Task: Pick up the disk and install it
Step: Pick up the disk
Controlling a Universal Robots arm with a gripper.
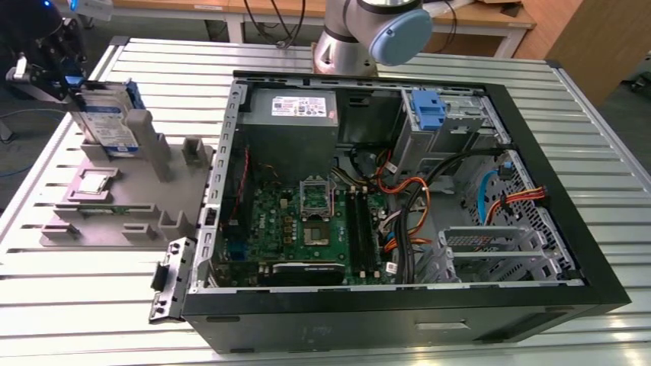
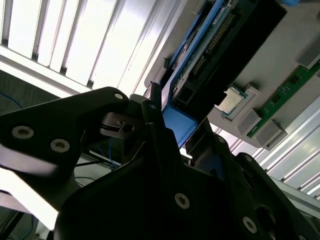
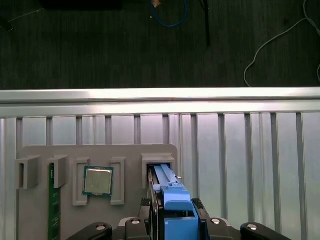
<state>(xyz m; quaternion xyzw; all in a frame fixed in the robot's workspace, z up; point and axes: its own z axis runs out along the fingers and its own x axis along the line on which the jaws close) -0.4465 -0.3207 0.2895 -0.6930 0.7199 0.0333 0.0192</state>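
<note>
Where the dark fingers (image 3: 198, 209) press in from both sides, the claw (image 3: 174, 207) is clamped on the upper end of the disk (image 3: 166, 181), gripping it across its blue side rail. In the first wrist view the disk is seen edge-on, standing upright with its lower end down in a slot of the grey holder (image 3: 100, 155). The second wrist view shows the grasp from the side: the blue rail end sits between the claw's black housing parts, and the disk's dark underside runs away from it. In the exterior view the claw is at the exterior view's far left, above the holder. The disk's white-and-blue label faces the camera there, and the disk stands between the holder's upright posts.

In the pocket next to the disk's slot lies a small square CPU chip (image 3: 97, 181), flat, silver face up. Past it a green memory stick (image 3: 54, 210) sits in a further pocket.

The holder rests on the slatted metal surface (image 1: 102, 305), just beside an open computer case (image 1: 407, 328) that lies on its side to the exterior view's right. Inside the case are a grey power-supply box (image 1: 295, 122), a green motherboard (image 1: 305, 221), orange cables (image 1: 514, 203) and a blue-tabbed drive bay (image 1: 428, 110). The arm's base (image 1: 351, 46) stands behind the case. Beyond the surface's edge, the first wrist view shows dark floor (image 3: 100, 50).
</note>
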